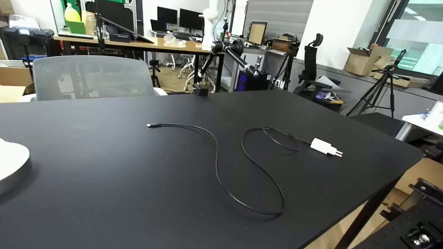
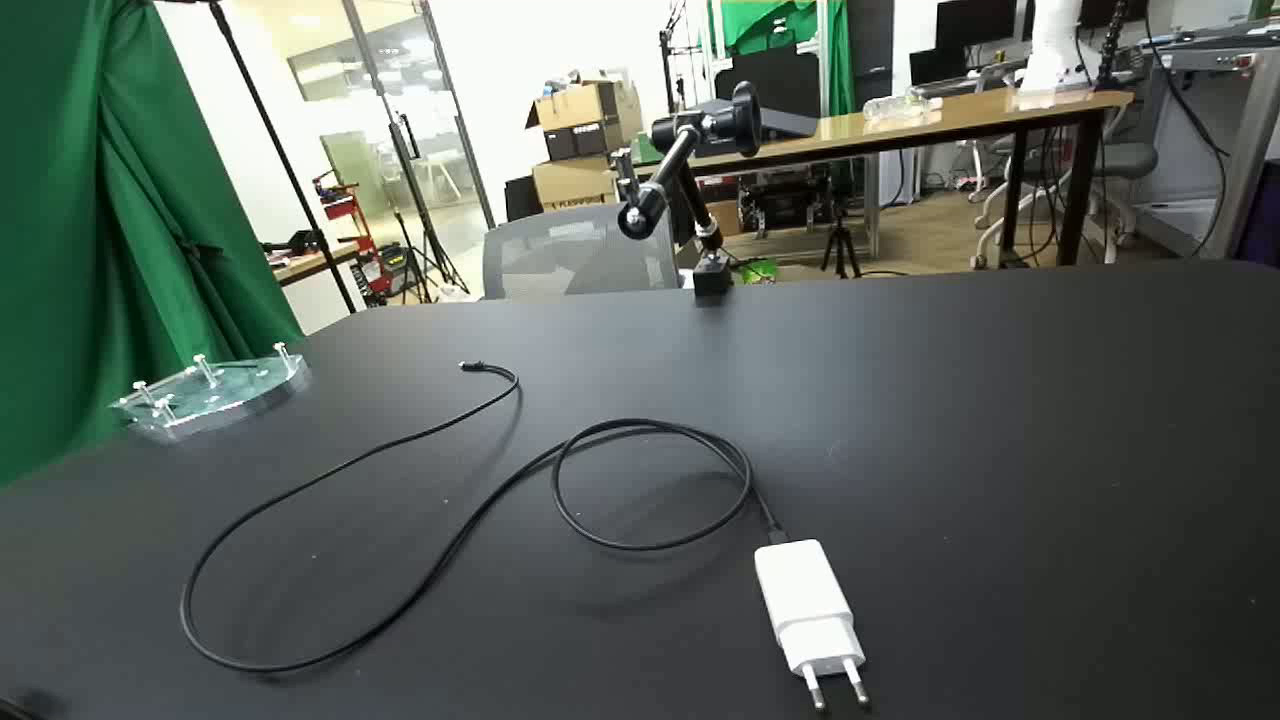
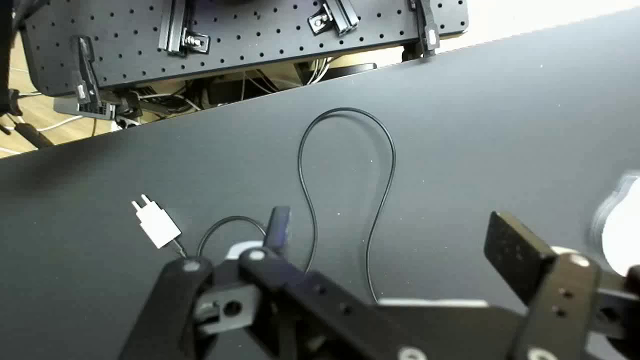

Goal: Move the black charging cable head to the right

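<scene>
The black charging cable head [image 1: 154, 125], with a small metal tip, lies flat on the black table in both exterior views, also here [image 2: 473, 367]. In the wrist view it is hidden behind the gripper. The thin black cable [image 1: 217, 162] winds in loose curves across the table [image 2: 300, 487] and ends at a white plug adapter [image 1: 321, 146], seen also in an exterior view [image 2: 805, 605] and the wrist view [image 3: 159, 225]. My gripper [image 3: 390, 225] is open, its fingers wide apart with nothing held, above the table and the cable's curves [image 3: 392, 160]. The exterior views do not show it.
A white rounded object [image 1: 12, 157] sits at the table's edge of view, and a white shape shows in the wrist view [image 3: 625, 225]. A clear plate with bolts [image 2: 215, 395] lies on the table. A black clamp arm [image 1: 200, 90] stands at the far edge. A perforated black plate [image 3: 250, 45] adjoins the table.
</scene>
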